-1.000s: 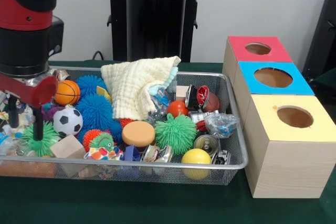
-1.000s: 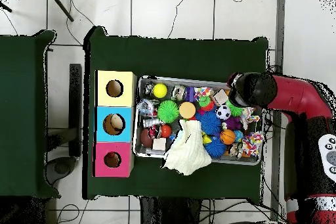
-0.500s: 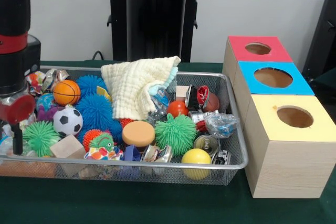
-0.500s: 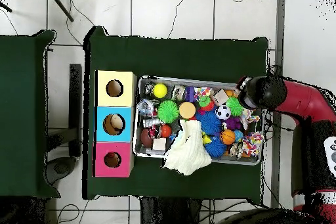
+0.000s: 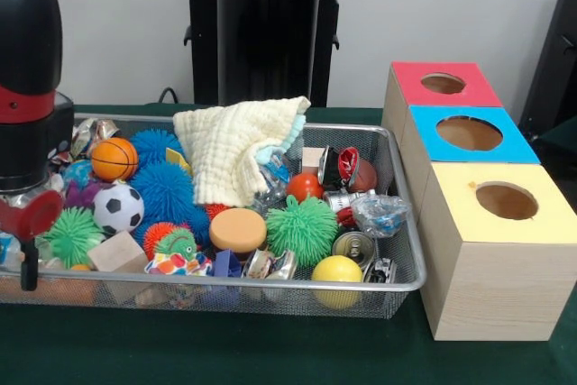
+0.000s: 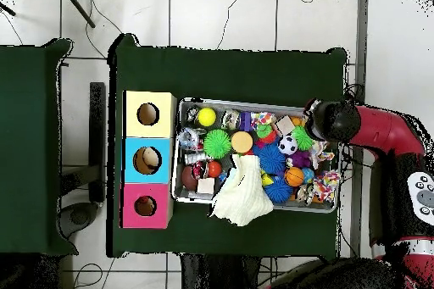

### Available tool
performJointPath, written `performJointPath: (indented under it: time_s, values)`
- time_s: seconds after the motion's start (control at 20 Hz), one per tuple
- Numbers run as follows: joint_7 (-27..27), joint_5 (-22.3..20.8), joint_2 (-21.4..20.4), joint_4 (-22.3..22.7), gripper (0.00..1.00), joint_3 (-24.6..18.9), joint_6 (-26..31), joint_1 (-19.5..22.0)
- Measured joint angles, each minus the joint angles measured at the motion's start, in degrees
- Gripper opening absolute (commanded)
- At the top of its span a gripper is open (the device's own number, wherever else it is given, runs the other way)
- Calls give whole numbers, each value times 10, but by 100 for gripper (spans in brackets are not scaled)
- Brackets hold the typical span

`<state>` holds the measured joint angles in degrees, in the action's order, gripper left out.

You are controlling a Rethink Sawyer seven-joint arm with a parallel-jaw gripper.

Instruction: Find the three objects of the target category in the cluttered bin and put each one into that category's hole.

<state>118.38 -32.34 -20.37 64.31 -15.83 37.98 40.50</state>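
Fingers (image 5: 27, 245) of the robot hang at the end of the wire bin (image 5: 397, 288), by the green spiky ball (image 5: 70, 234). They are wide apart. Only one dark tip shows under a red part. The bin sits on the green surface (image 5: 270, 353), full of toys. A cream cloth (image 5: 236, 149) lies on top. Next to the bin stand three boxes with holes: yellow box (image 5: 498, 254), blue box (image 5: 469, 137), red box (image 5: 442, 86).
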Motion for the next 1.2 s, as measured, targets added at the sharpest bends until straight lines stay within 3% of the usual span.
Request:
performJointPath:
  time_s: [0.4, 0.7, 0.85, 1.05, 1.2]
  values:
    - [0, -11, 9, -15, 100, 18, -1, -19]
    - [0, -4, 8, -12, 100, 11, -1, -11]
    - [0, 0, 6, 1, 100, -11, -5, 11]
    - [0, 0, 1, 42, 100, -59, -52, 69]
    - [0, -2, -4, 53, 100, -60, -64, 71]
